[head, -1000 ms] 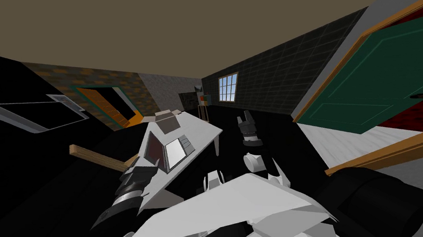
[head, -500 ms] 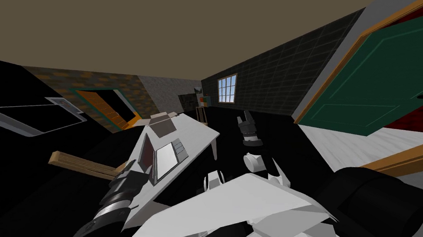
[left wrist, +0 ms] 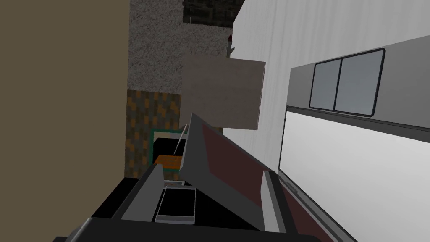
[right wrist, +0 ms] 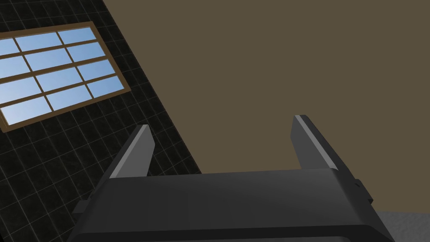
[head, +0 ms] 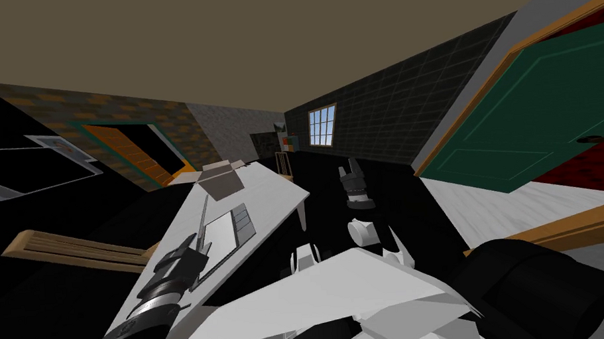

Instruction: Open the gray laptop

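Raised laptop lid [left wrist: 226, 164] stands btwn the spread L fingers [left wrist: 142, 191], gap at its back face. Tan box [left wrist: 222, 92] blocks the worktop [head: 276, 192] beyond; wooden slats [head: 67, 250] sit beside the worktop's L edge. Bare worktop R of laptop. R fingers [right wrist: 136, 151] spread in open air, well clear of the worktop.

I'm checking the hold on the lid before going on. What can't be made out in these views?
Left gripper on the laptop lid: left wrist view, the lid passes between the open fingers; whether either touches it is hidden by the fingers themselves.
Screen: grazing angle there, edge-on in the head view; only dark red shows.
Shelf items by the window: head view, too small.
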### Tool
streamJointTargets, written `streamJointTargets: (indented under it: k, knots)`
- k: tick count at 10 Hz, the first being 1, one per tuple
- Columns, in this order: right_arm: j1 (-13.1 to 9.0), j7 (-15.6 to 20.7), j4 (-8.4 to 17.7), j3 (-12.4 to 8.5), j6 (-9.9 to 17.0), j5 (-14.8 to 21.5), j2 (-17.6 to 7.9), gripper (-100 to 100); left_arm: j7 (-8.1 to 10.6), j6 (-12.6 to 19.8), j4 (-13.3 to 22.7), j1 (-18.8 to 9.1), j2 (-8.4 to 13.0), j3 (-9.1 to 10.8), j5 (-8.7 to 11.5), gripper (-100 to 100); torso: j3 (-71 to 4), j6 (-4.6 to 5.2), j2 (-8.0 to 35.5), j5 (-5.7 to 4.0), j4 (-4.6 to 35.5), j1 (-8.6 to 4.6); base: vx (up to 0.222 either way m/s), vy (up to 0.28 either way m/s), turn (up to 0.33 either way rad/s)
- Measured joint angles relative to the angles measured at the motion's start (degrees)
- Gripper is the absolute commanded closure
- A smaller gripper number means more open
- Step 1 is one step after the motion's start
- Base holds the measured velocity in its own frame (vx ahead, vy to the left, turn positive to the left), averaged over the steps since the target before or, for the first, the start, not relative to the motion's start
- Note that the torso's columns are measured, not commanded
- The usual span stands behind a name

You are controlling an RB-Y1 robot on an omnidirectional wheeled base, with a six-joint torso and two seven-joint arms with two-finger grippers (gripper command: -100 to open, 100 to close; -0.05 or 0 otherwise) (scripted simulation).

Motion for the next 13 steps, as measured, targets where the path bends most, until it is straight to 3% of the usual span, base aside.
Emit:
streamJointTargets:
  k: [5,7,8,13]
  knots:
    - [0.0,0.0,0.0,0.0,0.0,0.0,0.0,0,-5.42,0.9,4.8,0.7,4.0,2.42,-5.2,100,-0.1,0.11,0.0,-0.06,0.0,0.04,0.05,-0.121,-0.023]
    - [0.0,0.0,0.0,0.0,0.0,0.0,0.0,0,-6.17,1.1,5.5,0.7,4.1,2.42,-6.0,100,0.0,0.08,0.1,-0.01,0.1,0.17,0.017,-0.072,-0.023]
    - [0.0,0.0,0.0,0.0,0.0,0.0,0.0,0,-7.12,0.4,7.4,0.4,4.3,2.41,-7.0,-100,0.0,0.09,0.0,-0.04,0.0,0.01,0.02,-0.053,-0.016]
    - [0.0,0.0,0.0,0.0,0.0,0.0,0.0,0,-3.82,3.1,2.6,3.9,7.3,7.43,-3.5,-100,-0.1,0.1,0.0,-0.06,0.0,0.01,0.017,-0.001,-0.013]
